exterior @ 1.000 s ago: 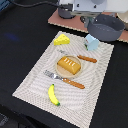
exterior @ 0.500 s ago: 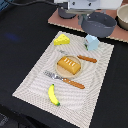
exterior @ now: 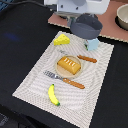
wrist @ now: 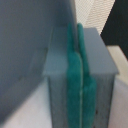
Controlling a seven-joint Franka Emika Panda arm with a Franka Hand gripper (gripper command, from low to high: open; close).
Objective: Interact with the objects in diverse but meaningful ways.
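In the exterior view a grey pot (exterior: 86, 26) hangs in the air below my gripper (exterior: 83, 18), just above and behind the pale blue milk carton (exterior: 92, 44). In the wrist view my green fingers (wrist: 74, 75) are pressed together on a thin grey wall of the pot (wrist: 100, 57). On the striped mat (exterior: 30, 87) lie the yellow cheese wedge (exterior: 62, 39), an orange-brown bread loaf (exterior: 69, 65) on a small plate, and the yellow banana (exterior: 52, 95).
A fork (exterior: 65, 80) with an orange handle lies in front of the loaf and an orange-handled knife (exterior: 86, 58) behind it. A bowl (exterior: 122, 17) stands on the brown board at the back right. Black tabletop surrounds the mat.
The gripper with the grey pot has shifted toward the exterior view's left, now hanging over the milk carton. The items on the mat have not moved.
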